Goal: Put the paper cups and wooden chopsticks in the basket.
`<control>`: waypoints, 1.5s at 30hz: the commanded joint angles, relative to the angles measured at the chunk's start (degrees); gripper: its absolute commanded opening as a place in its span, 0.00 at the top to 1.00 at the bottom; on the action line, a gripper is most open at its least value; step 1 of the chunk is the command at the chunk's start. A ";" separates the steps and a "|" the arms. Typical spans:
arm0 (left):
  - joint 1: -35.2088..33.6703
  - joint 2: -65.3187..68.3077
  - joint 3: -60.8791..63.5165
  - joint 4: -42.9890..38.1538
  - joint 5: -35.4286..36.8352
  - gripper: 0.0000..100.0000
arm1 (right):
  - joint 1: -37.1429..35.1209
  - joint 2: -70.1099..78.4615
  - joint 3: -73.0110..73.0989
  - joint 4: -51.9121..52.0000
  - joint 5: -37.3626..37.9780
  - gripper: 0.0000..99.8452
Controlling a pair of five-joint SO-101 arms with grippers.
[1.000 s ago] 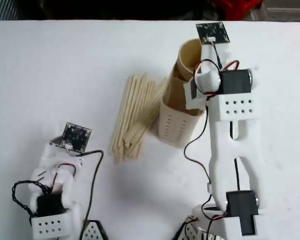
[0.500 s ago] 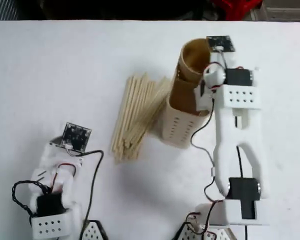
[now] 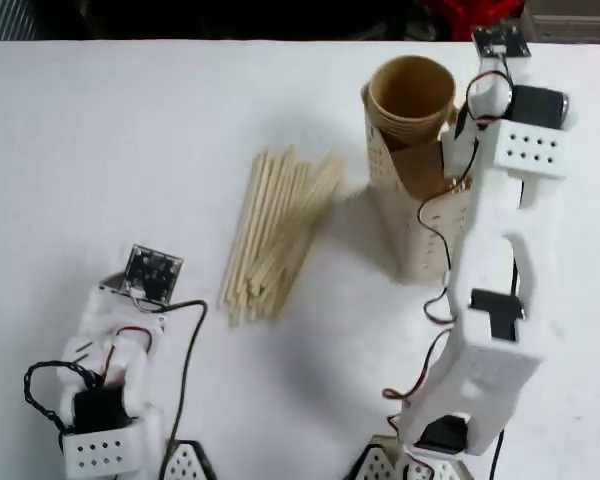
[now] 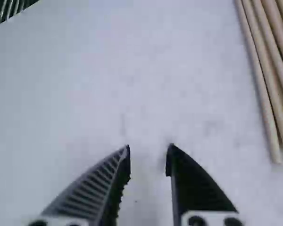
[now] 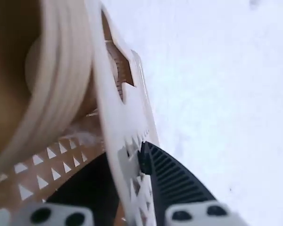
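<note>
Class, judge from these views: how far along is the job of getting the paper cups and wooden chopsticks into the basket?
Done: the paper cups sit stacked in the basket. In hand: the right gripper is clamped on the basket's wall. To do: the wooden chopsticks lie piled on the table beside the basket; the left gripper hangs open near them.
</note>
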 commanded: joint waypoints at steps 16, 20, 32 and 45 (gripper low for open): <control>0.84 -0.48 -0.18 0.09 -0.70 0.86 | 6.11 13.49 -19.25 0.48 3.34 0.84; 0.84 -0.48 -0.18 0.09 -0.70 0.86 | 6.02 6.73 -13.63 0.48 3.34 0.77; 0.84 -0.48 -0.18 0.09 -0.70 0.86 | -3.56 -24.84 3.25 0.48 3.25 0.77; 0.84 -0.48 -0.18 0.09 -0.70 0.86 | -29.76 -35.82 39.30 -14.02 -12.66 0.77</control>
